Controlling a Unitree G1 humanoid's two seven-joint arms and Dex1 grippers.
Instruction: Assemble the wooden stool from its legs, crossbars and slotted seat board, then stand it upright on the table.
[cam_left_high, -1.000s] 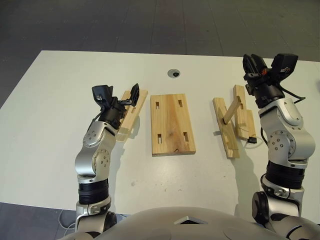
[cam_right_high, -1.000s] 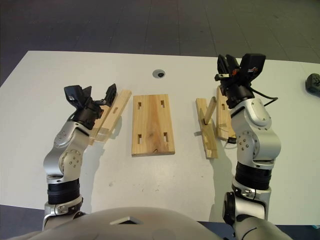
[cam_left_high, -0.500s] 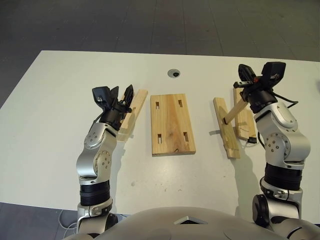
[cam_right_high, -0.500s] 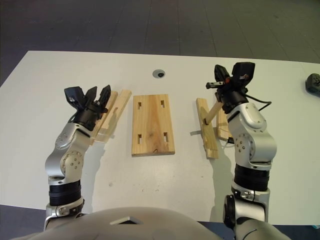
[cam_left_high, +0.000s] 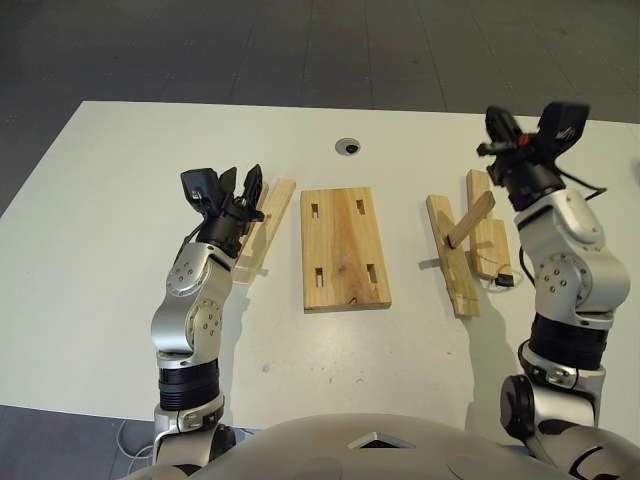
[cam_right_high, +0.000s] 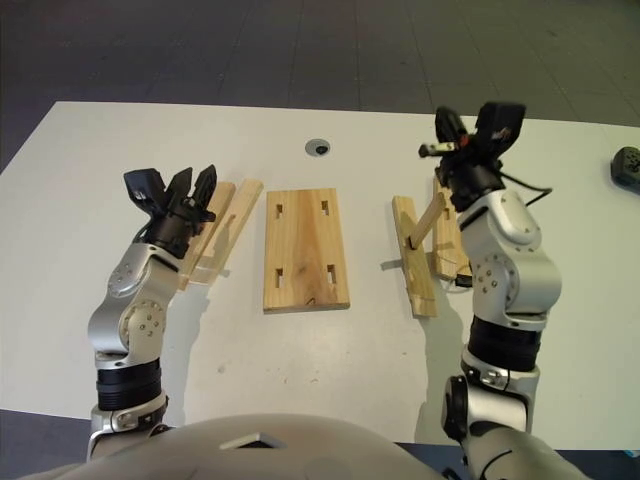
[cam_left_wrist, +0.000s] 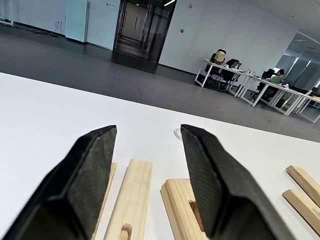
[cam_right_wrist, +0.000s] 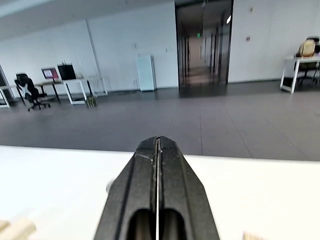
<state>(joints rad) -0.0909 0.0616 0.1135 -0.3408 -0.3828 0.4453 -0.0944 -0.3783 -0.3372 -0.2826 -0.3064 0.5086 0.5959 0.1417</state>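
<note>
The slotted seat board (cam_left_high: 345, 248), a flat pale-wood rectangle with four small slots, lies mid-desk on the white desk (cam_left_high: 120, 200). Its long axis runs away from the robot. Left of it lies a joined pair of square wooden legs (cam_left_high: 262, 222), angled slightly. On the right is another pair (cam_left_high: 455, 262), with one crossbar (cam_left_high: 470, 218) tilted upward. The left jaws are spread over the left pair, ribbed black pads (cam_left_wrist: 92, 170) apart. The right jaws are pressed together on nothing, near the right pair's far end.
</note>
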